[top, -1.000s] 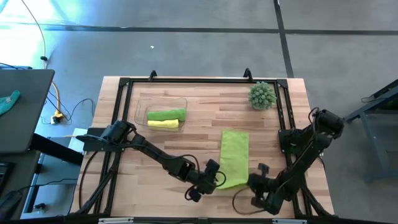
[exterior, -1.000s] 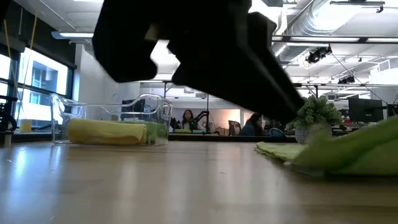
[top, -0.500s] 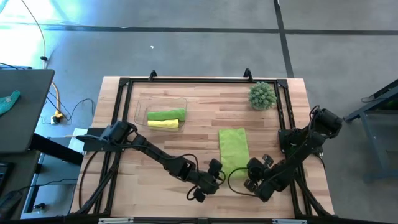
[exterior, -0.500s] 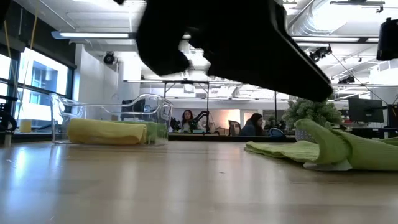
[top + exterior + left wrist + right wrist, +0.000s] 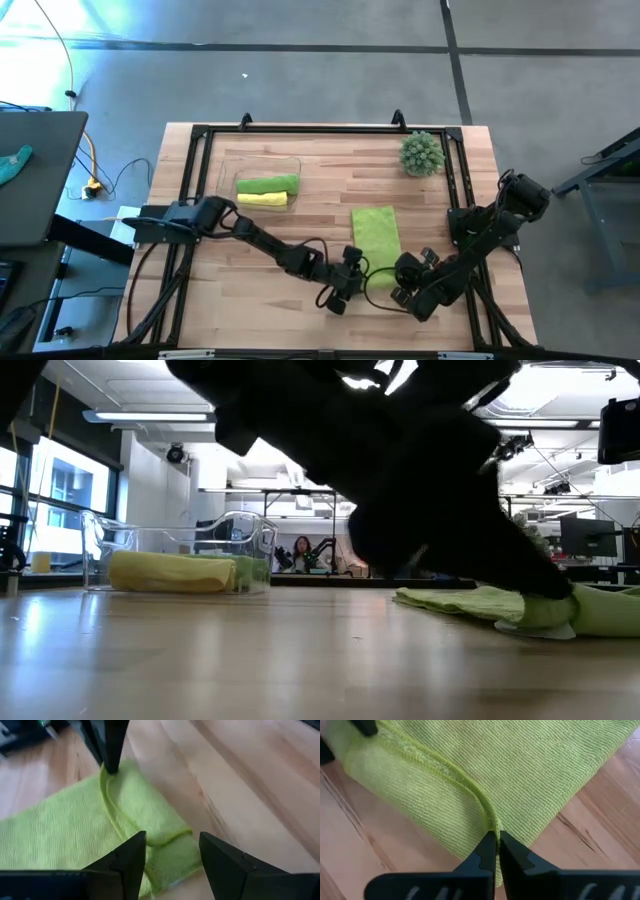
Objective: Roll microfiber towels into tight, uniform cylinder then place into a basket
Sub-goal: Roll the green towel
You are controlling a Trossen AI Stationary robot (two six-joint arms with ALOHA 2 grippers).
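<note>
Both arms are crowding the table's (image 5: 250, 290) near edge: the left gripper (image 5: 352, 270) and right gripper (image 5: 400, 272) are flanking the folded end of the lime green towel (image 5: 376, 236), closing off passage there. The spiky green plant (image 5: 422, 153) is occupying the far right corner. The clear basket (image 5: 226, 166), holding two rolled towels, is taking up the far left. Bare wood is lying open between basket and plant.

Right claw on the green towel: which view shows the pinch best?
Right wrist view: the right claw sits shut on a raised fold of the green towel, seam visible at the tips. High view shows the claw at the towel's near end, grip unreadable. Left wrist view shows a dark finger touching the fold. Low view: dark arm blocks it.
</note>
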